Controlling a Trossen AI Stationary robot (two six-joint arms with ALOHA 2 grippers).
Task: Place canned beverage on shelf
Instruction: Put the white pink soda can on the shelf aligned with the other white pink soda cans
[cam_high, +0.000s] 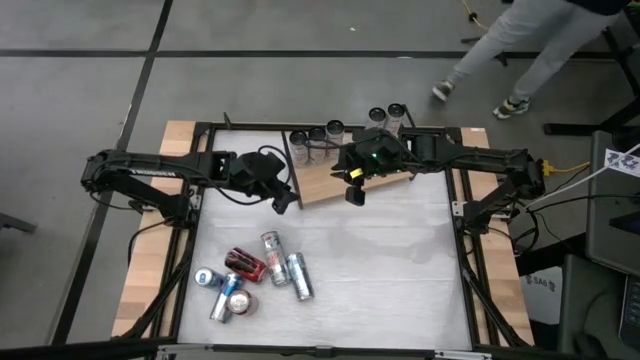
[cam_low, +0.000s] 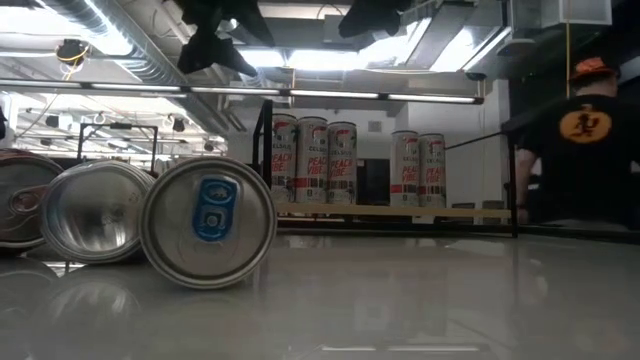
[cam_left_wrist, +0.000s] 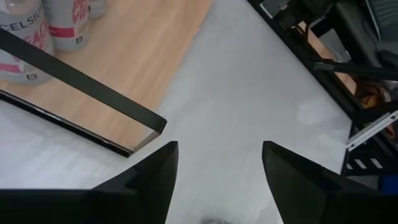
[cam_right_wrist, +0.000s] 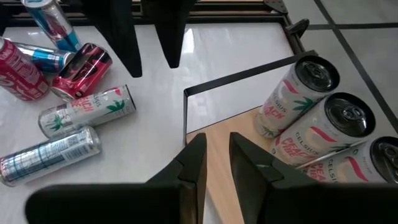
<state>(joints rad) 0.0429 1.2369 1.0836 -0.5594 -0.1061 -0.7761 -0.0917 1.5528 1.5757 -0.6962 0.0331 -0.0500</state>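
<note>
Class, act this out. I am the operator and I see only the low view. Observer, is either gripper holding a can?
Observer: No. The left gripper is open and empty, just off the shelf's corner.
Operator: And the right one?
Observer: The right gripper is shut on nothing, above the shelf's board.
Operator: How many cans lie loose?
Observer: About six loose cans, heaped on the left arm's side of the table.

a: white table (cam_high: 400, 270), carrying?
b: wooden shelf (cam_high: 325, 182) at far edge, five upright cans (cam_low: 312, 160) on it; loose cans (cam_high: 255, 275) lying clustered near front left.
</note>
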